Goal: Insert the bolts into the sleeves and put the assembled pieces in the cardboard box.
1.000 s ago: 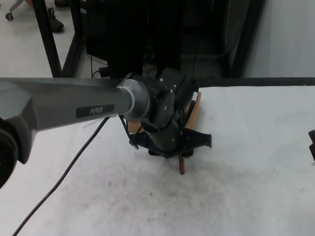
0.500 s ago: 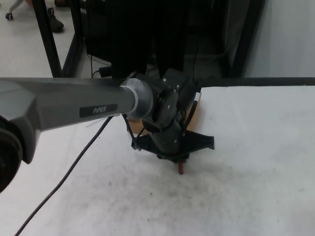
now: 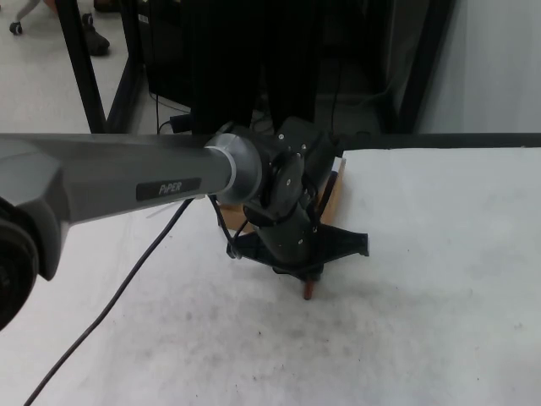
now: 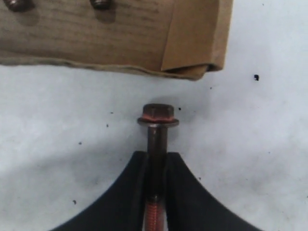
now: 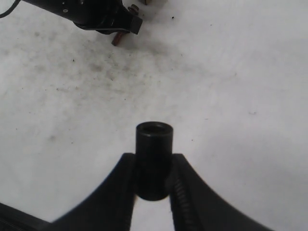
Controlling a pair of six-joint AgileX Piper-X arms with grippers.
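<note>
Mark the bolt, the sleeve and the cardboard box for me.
bolt (image 4: 158,114), left wrist view, on its hex head.
sleeve (image 5: 154,154), right wrist view, on its side wall.
cardboard box (image 4: 192,33), left wrist view, on its corner flap.

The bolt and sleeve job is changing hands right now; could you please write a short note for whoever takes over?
Grippers: the left gripper is shut on a bolt, low over the bench beside the cardboard box. The bolt's head points toward the box without touching it. The right gripper is shut on a black sleeve, whose open end points out past the fingertips, well apart from the left gripper.
Box: two small metal pieces lie on its cardboard, cut off at the edge, so I cannot identify them.
Done: bolt and sleeve each gripped.
Left: insert the bolt into the sleeve, then place the assembly in the box.
</note>
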